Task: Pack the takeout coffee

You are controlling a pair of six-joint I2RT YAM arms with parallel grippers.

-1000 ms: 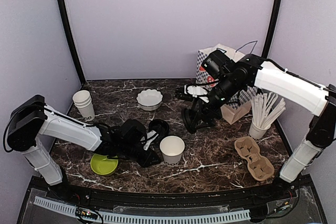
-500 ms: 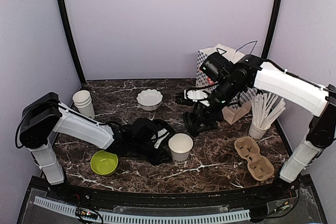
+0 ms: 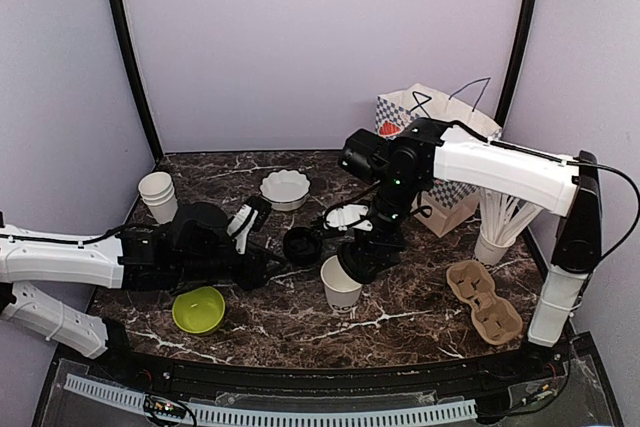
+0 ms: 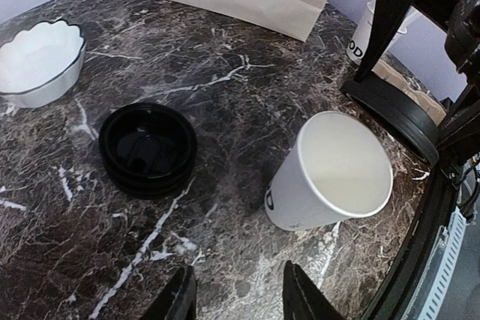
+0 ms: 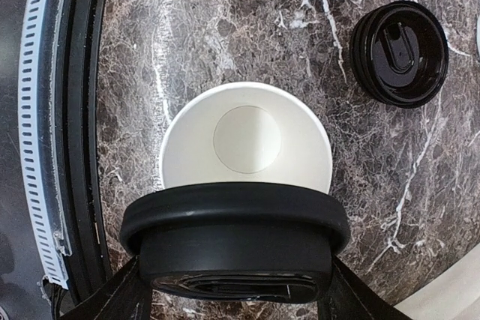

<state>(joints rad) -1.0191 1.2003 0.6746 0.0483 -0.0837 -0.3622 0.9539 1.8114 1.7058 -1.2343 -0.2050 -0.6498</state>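
One takeout coffee cup [image 3: 341,283] stands upright and lidless on the marble table, white with black lettering [image 4: 330,175]. My right gripper [image 3: 360,259] is shut on a black lid [image 5: 235,230], holding it just above the right rim of the cup [image 5: 246,135]. A stack of black lids [image 3: 302,245] sits to the cup's left [image 4: 148,148]. My left gripper [image 4: 236,299] is open with nothing between its fingers, a short way back from the cup; in the top view it [image 3: 262,269] lies left of the cup.
A white scalloped bowl [image 3: 285,188] and a stack of white cups [image 3: 158,195] stand at the back left. A green bowl [image 3: 198,309] sits front left. A paper bag [image 3: 440,147], a cup of straws [image 3: 497,222] and a cardboard carrier [image 3: 484,300] are on the right.
My left gripper has let go of the cup and drawn back to the left. My right arm has brought the lid down and forward over the cup.
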